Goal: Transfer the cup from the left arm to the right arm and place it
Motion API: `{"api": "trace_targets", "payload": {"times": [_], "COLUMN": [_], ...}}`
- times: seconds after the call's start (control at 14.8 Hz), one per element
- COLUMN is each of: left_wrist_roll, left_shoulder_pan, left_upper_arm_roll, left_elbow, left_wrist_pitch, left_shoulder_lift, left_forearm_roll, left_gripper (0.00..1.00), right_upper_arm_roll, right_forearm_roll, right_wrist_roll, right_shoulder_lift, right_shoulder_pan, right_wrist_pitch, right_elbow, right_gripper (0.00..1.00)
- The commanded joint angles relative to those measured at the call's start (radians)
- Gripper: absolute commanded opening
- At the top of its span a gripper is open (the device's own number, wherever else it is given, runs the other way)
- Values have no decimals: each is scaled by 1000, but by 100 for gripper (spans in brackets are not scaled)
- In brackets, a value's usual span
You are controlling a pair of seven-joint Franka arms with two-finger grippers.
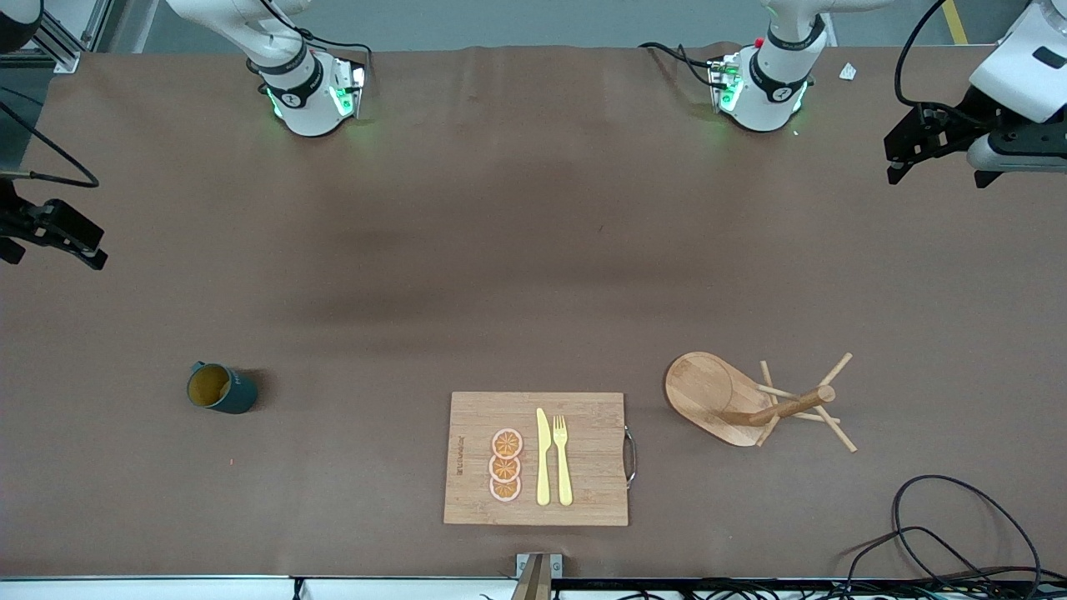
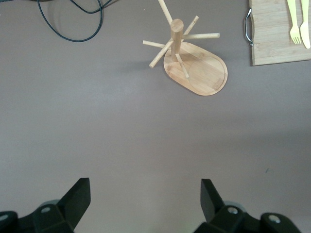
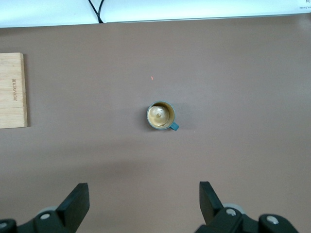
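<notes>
Cup first: you are looking at it standing upright on the table, mouth up so the tan inside shows, well apart from the cutting board toward the right arm's end of the table. Nothing is touching it. The task names a left-to-right handover, yet the cup is sitting on the right arm's side, so judge for yourself which arm should be reaching first.

On the cutting board, orange slices, a knife and a fork are lying flat. The wooden peg rack is standing beside the cutting board, toward the left arm's end.

Your right hand is hanging wide open and empty, high over the table by the cup. Your left hand is hanging equally open and empty over bare table by the rack.
</notes>
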Motion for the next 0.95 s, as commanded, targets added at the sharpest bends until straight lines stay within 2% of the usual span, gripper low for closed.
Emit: {"api": "trace_targets", "payload": {"times": [0.0, 0.27, 0.47, 0.88], "left_wrist_roll": [19, 6, 5, 7], "left_shoulder_pan": [5, 6, 6, 6], "left_upper_arm_roll": [-1, 2, 6, 6], "left_elbow": [7, 7, 7, 7], "left_wrist_pitch": [-26, -39, -49, -53], "left_shoulder_lift": [-10, -7, -7, -7], "left_forearm_roll": [-14, -68, -71, -71], "left_gripper": [100, 100, 100, 100], "right_upper_arm_roll": [1, 0, -2, 6], "right_forearm_roll": [3, 11, 98, 88], "right_wrist_roll": [12, 61, 57, 51], "right_shoulder_lift": [16, 8, -6, -41], "right_shoulder_pan": [-8, -11, -49, -43], "right_wrist_pitch": [-20, -50, -106, -70], "right_elbow": [19, 19, -4, -53], "right_gripper": [100, 100, 100, 100]}}
